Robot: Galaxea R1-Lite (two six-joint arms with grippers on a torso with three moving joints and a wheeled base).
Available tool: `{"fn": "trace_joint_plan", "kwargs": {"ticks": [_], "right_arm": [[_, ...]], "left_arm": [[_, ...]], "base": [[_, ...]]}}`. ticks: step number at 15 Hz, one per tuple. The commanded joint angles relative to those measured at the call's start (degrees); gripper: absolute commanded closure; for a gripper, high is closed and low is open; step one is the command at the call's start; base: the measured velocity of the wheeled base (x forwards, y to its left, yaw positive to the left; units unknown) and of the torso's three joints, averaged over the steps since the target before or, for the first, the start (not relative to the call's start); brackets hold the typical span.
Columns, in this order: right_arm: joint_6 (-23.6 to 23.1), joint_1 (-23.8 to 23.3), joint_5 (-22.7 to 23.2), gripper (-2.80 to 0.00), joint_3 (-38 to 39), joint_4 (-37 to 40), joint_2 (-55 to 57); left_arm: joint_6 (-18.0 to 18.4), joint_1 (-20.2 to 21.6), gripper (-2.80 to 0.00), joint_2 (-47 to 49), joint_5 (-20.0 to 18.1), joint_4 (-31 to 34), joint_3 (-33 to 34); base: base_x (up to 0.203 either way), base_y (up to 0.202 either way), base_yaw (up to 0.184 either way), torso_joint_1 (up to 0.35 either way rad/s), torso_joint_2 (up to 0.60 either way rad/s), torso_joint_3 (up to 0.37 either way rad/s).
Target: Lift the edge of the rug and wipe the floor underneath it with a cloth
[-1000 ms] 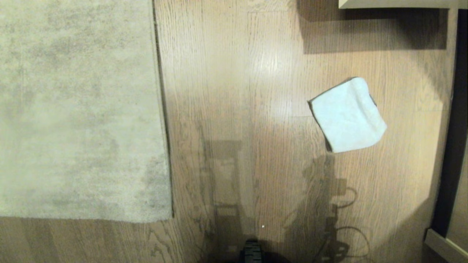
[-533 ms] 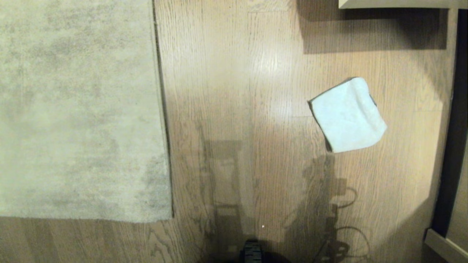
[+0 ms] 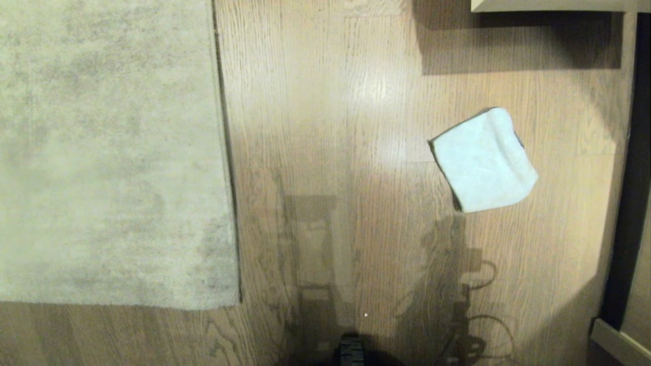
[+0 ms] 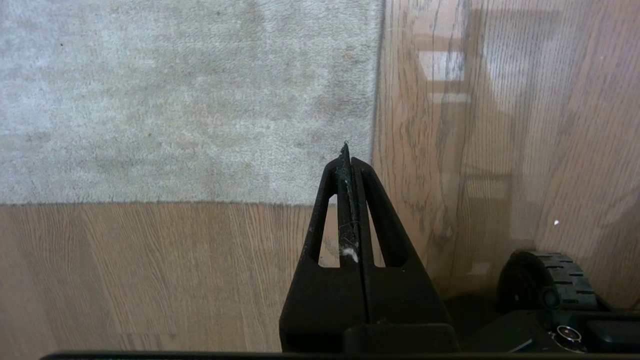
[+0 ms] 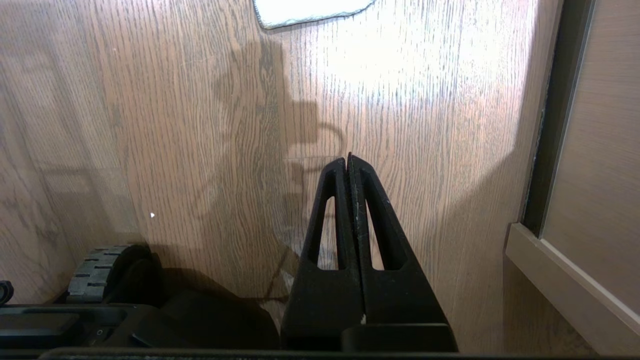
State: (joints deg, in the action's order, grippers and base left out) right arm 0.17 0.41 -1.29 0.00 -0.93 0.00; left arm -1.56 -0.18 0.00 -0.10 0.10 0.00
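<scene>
Where it lies flat, the cloth (image 3: 483,161) looks pale.

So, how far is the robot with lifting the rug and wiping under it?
Nothing looks done yet. The rug edge lies flat on the floor, and the cloth lies on the floor apart from the rug. Nothing is in hand: the left gripper and right gripper are shut and empty. Taking the cloth, lifting and wiping all remain.

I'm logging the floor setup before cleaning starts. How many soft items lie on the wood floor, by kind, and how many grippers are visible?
Mottled beige-grey short-pile rug: 1
Pale mint-blue quilted cloth: 1
Black grippers, both shut and empty: 2, left gripper, right gripper
Total: 4
</scene>
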Motion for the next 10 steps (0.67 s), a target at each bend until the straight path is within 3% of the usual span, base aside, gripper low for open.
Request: {"fn": "trace_joint_plan", "kwargs": {"ticks": [1, 10], "right_arm": [[0.0, 0.0, 0.0, 0.0, 0.0, 0.0, 0.1], [0.0, -0.1, 0.0, 0.0, 0.0, 0.0, 0.1]], "left_arm": [[0.1, 0.0, 0.0, 0.0, 0.1, 0.0, 0.0], [0.1, 0.0, 0.0, 0.0, 0.0, 0.0, 0.0]], "base": [[0.0, 0.0, 0.0, 0.0, 0.0, 0.0], [0.0, 0.0, 0.0, 0.0, 0.0, 0.0]]}}
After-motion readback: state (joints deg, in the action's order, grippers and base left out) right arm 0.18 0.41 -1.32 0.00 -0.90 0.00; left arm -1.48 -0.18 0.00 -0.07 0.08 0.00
